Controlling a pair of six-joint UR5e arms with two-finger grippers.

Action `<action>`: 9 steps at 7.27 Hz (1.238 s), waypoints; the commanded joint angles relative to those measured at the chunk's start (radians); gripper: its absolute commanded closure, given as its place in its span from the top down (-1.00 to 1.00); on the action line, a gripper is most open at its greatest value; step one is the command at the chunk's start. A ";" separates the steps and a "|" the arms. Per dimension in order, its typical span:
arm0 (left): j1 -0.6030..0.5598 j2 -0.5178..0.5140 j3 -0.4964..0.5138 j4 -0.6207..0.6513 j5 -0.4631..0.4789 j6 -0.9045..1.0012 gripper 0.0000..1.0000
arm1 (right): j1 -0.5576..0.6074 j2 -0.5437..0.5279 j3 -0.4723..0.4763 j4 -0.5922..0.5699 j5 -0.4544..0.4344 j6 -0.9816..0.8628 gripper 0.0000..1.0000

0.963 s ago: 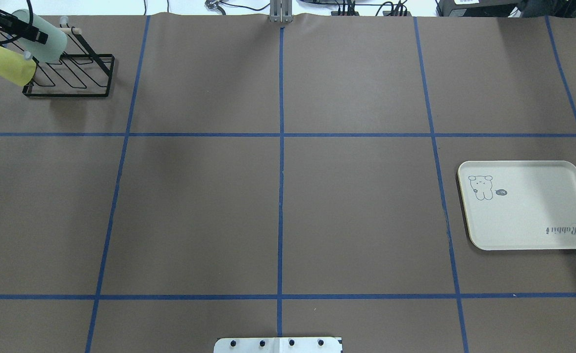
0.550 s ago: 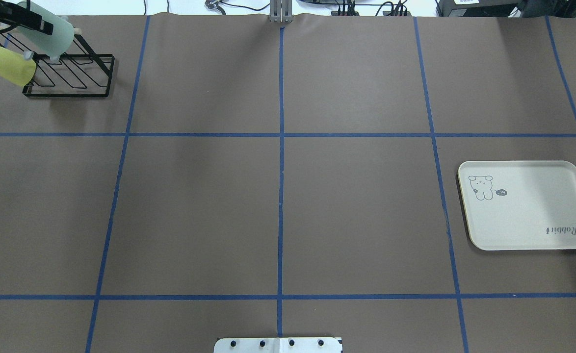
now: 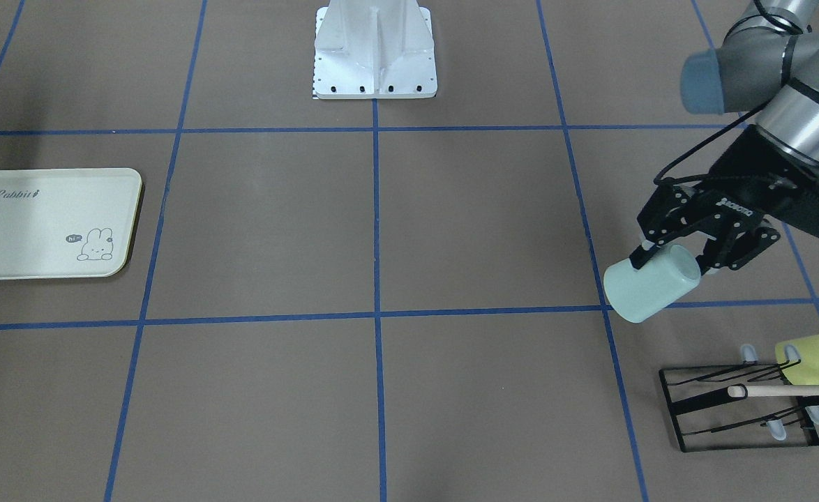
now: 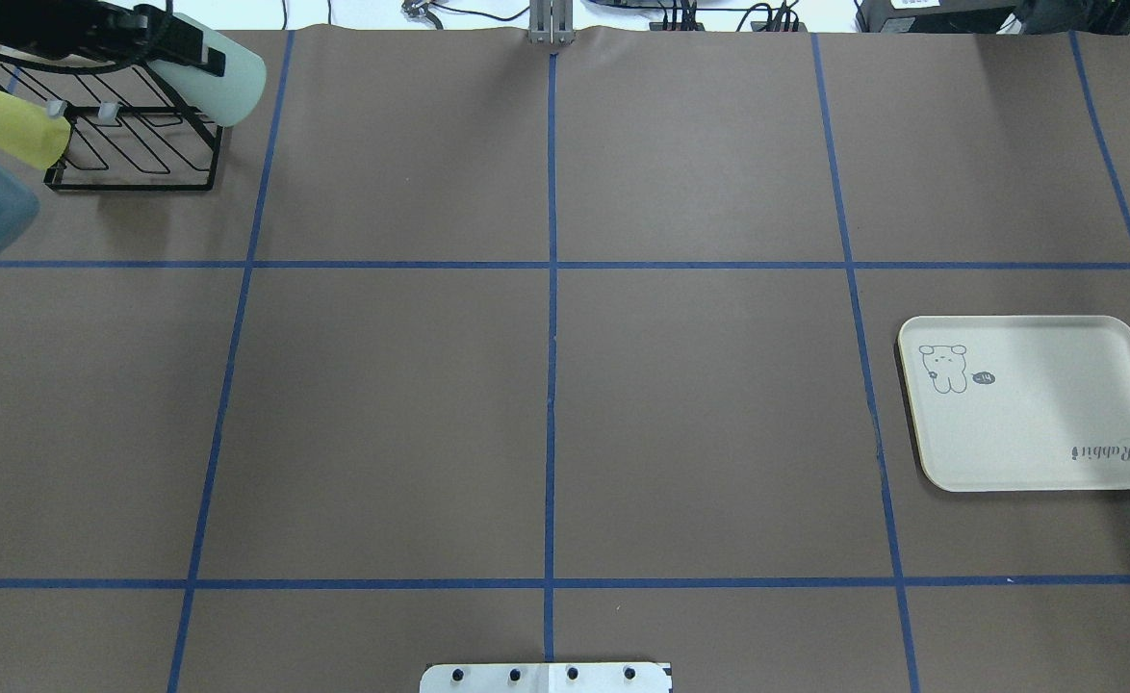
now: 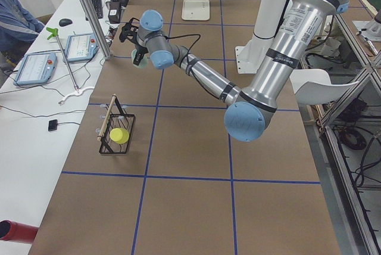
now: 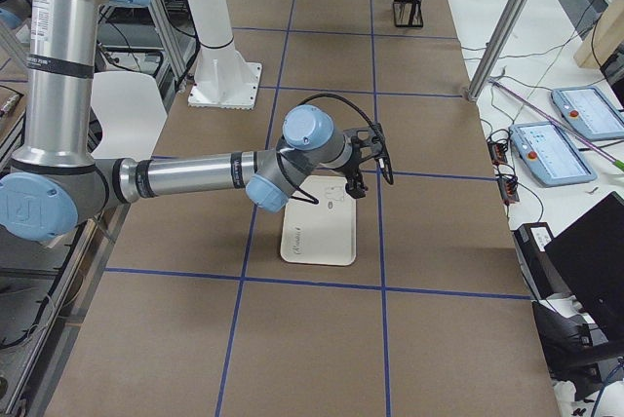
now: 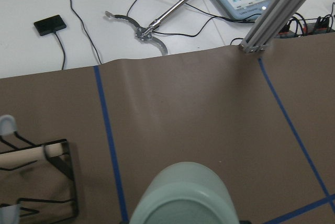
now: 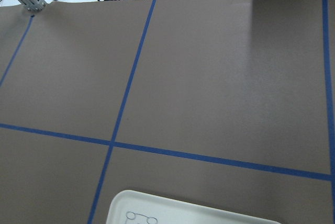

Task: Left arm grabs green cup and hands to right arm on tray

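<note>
My left gripper (image 3: 674, 263) is clenched on the green cup (image 3: 650, 289), its fingers pinching the end nearest the wrist. The closed base faces the wrist, filling the bottom of the left wrist view (image 7: 183, 195). The green cup hangs tilted in the air just beside the rack (image 3: 737, 411), at the table's far corner on my left. It is well apart from the tray (image 3: 26, 237) on the opposite side.

The left arm (image 5: 202, 76) reaches out long and low behind it. The right gripper (image 6: 356, 178) hovers near the tray, whose rim shows at the bottom of its wrist view (image 8: 157, 205). That gripper is open.

The step in hand, as I judge it, is the carry toward the handover. I would keep the squeeze firm, since smooth tapered plastic may slide. I would also present the free mouth end so the right gripper has bare wall to take. I would let go only once that second grip looks sound.

A yellow cup (image 3: 817, 357) sits on the rack. The table (image 3: 451, 223) is covered in brown paper marked off by blue tape lines, with the base plate (image 3: 374, 56) at the robot's edge. Beyond the table's end are a white bench with pendants (image 5: 36, 67), loose cables and aluminium posts. A person (image 5: 12, 22) in blue sits at that bench's edge.
</note>
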 commanded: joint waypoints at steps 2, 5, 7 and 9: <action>0.102 -0.079 -0.005 -0.125 0.002 -0.267 -0.88 | -0.014 0.041 -0.001 0.278 -0.013 0.387 0.98; 0.142 -0.080 -0.052 -0.199 0.002 -0.392 -0.88 | -0.153 0.052 0.000 0.530 -0.227 0.664 0.98; 0.197 -0.109 -0.089 -0.201 0.004 -0.461 -0.88 | -0.268 0.123 0.002 0.636 -0.353 0.872 0.98; 0.232 -0.145 -0.104 -0.265 0.002 -0.539 -0.88 | -0.386 0.179 -0.003 0.776 -0.456 0.936 0.99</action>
